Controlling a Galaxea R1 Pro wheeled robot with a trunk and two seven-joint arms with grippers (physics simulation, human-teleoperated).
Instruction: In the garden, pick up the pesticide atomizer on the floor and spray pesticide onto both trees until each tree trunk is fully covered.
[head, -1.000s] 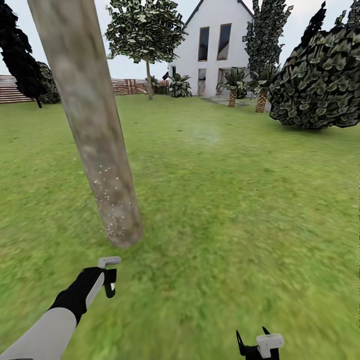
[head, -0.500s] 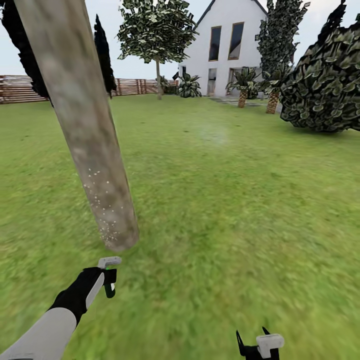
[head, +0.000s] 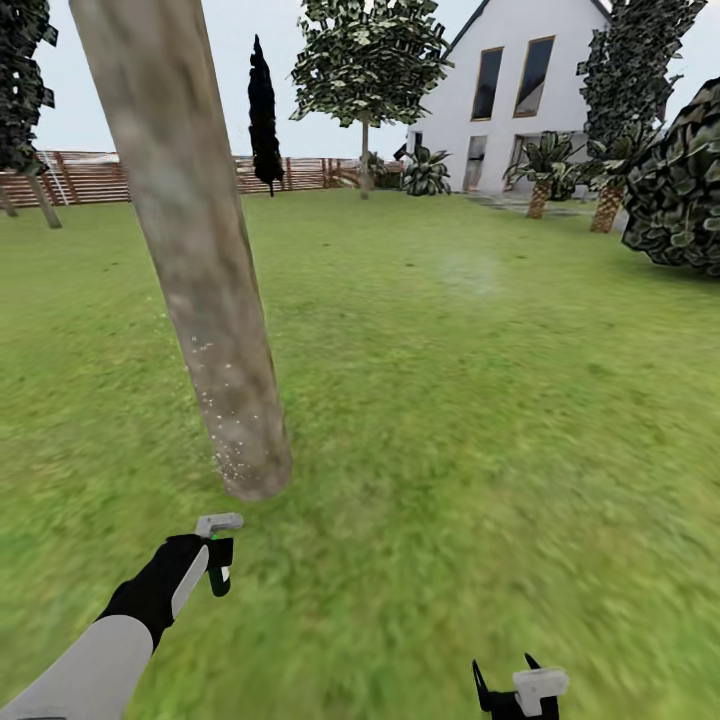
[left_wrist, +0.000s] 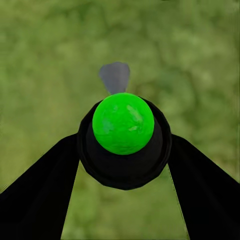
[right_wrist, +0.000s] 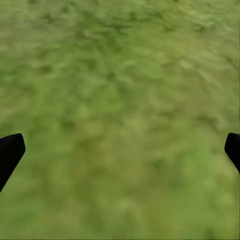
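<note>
The pesticide atomizer (head: 219, 548), black with a grey spray head and a green cap (left_wrist: 123, 123), sits between the fingers of my left gripper (head: 218, 562), which is shut on it low over the grass. Just beyond it rises a thick, leaning beige-grey tree trunk (head: 190, 230). Whitish specks of pesticide (head: 226, 420) dot its lower part. A second tree (head: 366, 62) with dark green foliage stands far back near the fence. My right gripper (head: 505, 682) hangs open over bare grass (right_wrist: 120, 125) at the lower right.
Green lawn (head: 470, 400) spreads wide to the right. A brown slat fence (head: 95, 178) bounds the back left, with a narrow black tree (head: 262, 110) before it. A white house (head: 520, 90), small palms (head: 540, 175) and a large dark bush (head: 680, 200) stand at the back right.
The whole picture has shifted right, so the camera has turned left. Both arms keep their places in the view. The atomizer stays in the left gripper.
</note>
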